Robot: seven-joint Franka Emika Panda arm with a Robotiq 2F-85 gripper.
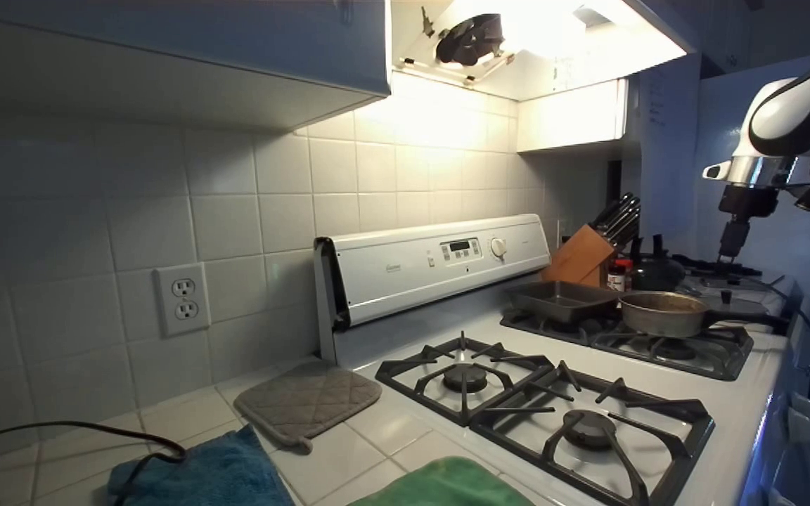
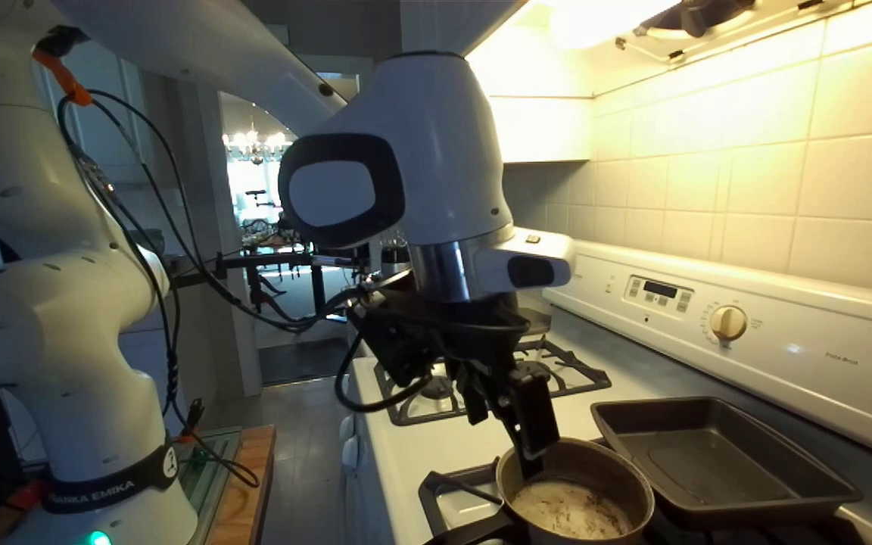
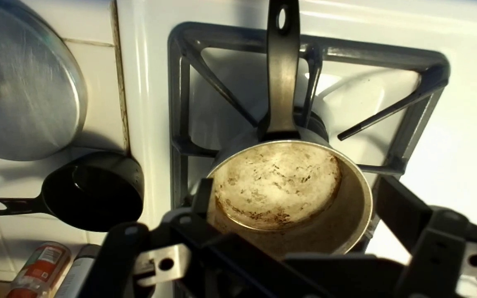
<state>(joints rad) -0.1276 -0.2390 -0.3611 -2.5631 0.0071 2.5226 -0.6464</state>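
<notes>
My gripper (image 3: 299, 198) is open and empty, with its two black fingers spread wide in the wrist view. Between and beyond the fingers is a saucepan (image 3: 278, 186) with a stained light interior and a dark handle. The saucepan stands on a stove grate and also shows in both exterior views (image 1: 661, 315) (image 2: 576, 511). In an exterior view my gripper (image 2: 533, 458) overlaps the saucepan's rim; I cannot tell whether it touches. In an exterior view my gripper (image 1: 730, 256) points down at the right, beyond the saucepan. A dark rectangular baking pan (image 2: 716, 454) is beside the saucepan.
A metal lid (image 3: 23, 87), a black measuring cup (image 3: 93, 194) and spice bottles (image 3: 42, 267) lie beside the stove. A knife block (image 1: 579, 256) stands by the wall. Nearer are bare grates (image 1: 591, 429), a grey pot holder (image 1: 310, 404), blue cloth (image 1: 215, 474) and green cloth (image 1: 447, 485).
</notes>
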